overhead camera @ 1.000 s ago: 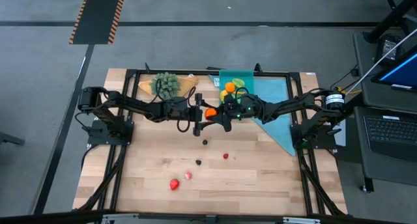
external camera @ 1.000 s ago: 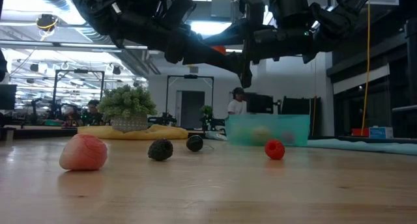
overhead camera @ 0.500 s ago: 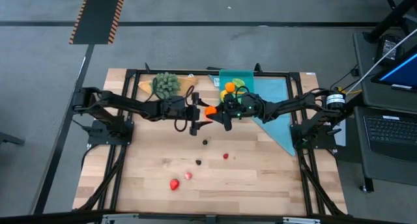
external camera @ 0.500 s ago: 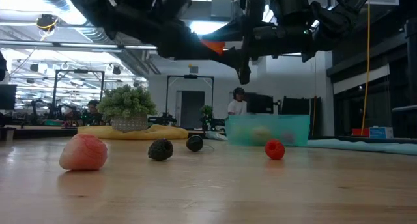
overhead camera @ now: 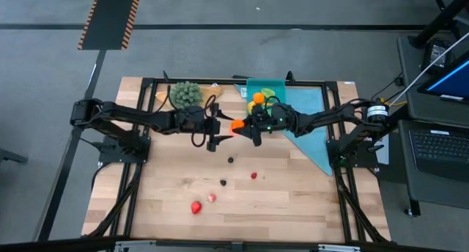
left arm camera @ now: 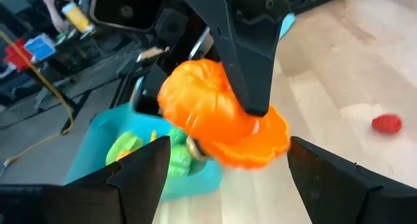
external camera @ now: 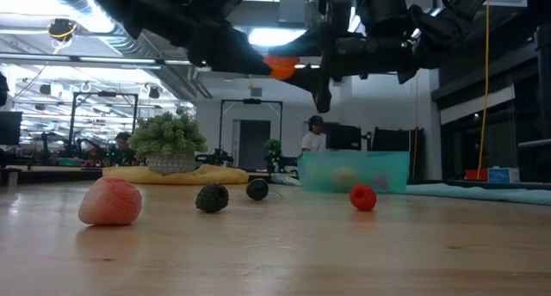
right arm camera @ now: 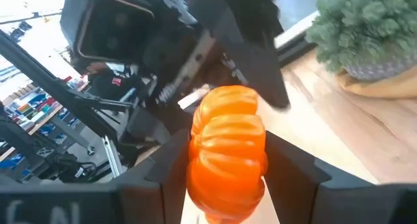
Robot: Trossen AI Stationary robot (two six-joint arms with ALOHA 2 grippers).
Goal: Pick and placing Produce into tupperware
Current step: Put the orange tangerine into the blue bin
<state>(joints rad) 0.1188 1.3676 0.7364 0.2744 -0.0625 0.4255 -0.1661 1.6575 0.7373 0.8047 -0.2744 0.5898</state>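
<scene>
Now pinching the orange pumpkin in right gripper fingers, left gripper seemingly spread, withdrawing toward its side—handover done, tupperware next.

Robotics lab or workshop. Wooden table on a black frame over grey concrete floor; hazard-striped mat upper left; laptop far right; equipment racks and ceiling lights beyond.

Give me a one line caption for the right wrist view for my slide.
Right hand grips an orange toy pumpkin in midair, the left hand open just beyond it.
</scene>
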